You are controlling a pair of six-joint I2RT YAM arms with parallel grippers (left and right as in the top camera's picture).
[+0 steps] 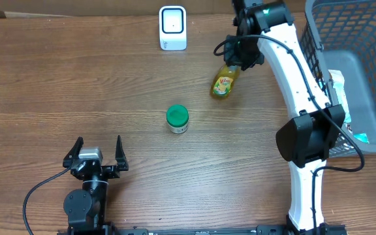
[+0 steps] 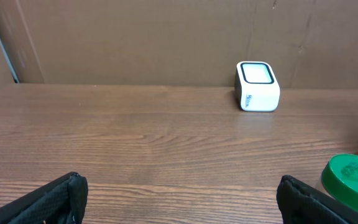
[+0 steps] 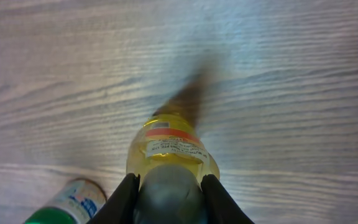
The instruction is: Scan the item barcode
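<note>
overhead view: the yellow bottle (image 1: 224, 83) is held tilted over the far right part of the wooden bench (image 1: 57, 85). its cap end is pinched in the right pincer (image 1: 241, 57), whose fingers (image 3: 122, 198) press on either side of the dark cap. the white scanner (image 1: 173, 28) stands to the bottle's left near the far edge, bare wood between them. a green-lidded jar (image 1: 177, 119) stands nearer the middle, and a dark mesh basket (image 1: 364, 72) sits at the right edge. the left pincer (image 1: 96, 153) rests at the near edge, jaws spread wide. no barcode can be made out on the bottle's label.
</note>
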